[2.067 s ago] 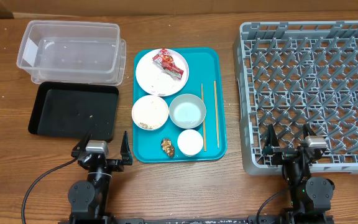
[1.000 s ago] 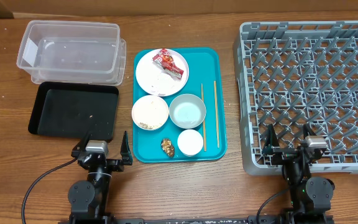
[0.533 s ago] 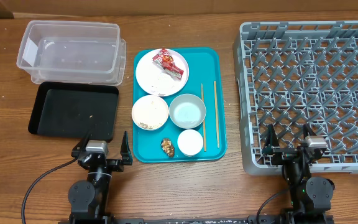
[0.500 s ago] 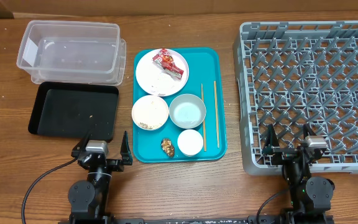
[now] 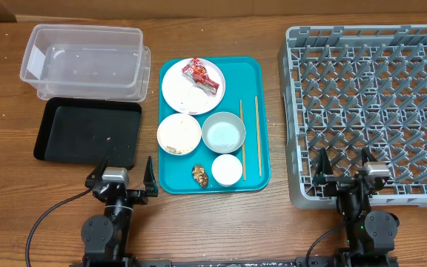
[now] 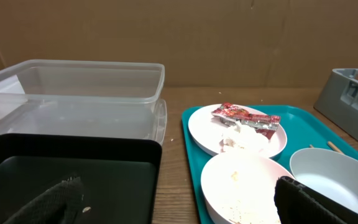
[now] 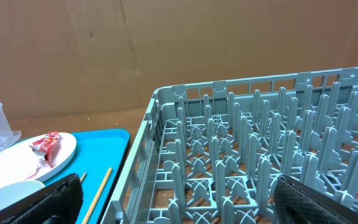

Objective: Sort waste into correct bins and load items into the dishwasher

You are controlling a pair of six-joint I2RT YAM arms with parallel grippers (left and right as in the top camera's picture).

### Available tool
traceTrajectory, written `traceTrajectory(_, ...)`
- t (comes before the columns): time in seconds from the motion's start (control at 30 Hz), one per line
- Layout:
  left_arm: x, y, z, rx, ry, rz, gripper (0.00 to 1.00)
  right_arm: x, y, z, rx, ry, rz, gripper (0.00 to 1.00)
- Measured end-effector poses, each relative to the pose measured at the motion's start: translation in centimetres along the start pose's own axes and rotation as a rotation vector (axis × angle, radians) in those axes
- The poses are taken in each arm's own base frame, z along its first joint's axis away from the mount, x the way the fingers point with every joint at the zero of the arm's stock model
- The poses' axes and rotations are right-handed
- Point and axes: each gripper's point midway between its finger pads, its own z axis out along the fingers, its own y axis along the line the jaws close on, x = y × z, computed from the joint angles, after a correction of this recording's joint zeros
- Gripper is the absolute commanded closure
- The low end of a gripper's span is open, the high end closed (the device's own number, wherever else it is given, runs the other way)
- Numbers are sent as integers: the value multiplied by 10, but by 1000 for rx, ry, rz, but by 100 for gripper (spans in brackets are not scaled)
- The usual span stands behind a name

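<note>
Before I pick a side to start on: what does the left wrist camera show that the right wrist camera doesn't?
Left wrist only: the black tray and the open inside of the clear tub. Right wrist only: the peg grid of the grey dish rack and the length of a chopstick. Both: the teal tray, the white plate and the red wrapper on it. The left also catches a rack corner, the right a sliver of the tub.
</note>
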Motion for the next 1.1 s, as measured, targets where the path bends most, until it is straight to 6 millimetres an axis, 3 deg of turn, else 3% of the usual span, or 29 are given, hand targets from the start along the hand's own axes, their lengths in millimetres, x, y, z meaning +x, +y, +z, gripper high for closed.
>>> traceTrajectory(0.33,-3,2,-1,-13,6,-126,0,3,0,0,2,18,26,0)
traceTrajectory(0.5,-26,1,-2,-20,39,-153,0,-1,0,0,13,98,34,0)
traceTrajectory(0.63,-51,0,2,-27,94,-159,0,-24,3,2,23,164,42,0)
traceTrajectory(0.77,-68,-1,13,-37,195,-163,0,-49,6,5,36,253,47,0)
traceTrajectory(0.93,-70,-6,25,-29,450,-146,0,-68,13,10,31,413,60,0)
traceTrajectory(1.1,-68,-15,20,2,734,-140,0,-78,29,16,-34,534,88,0)
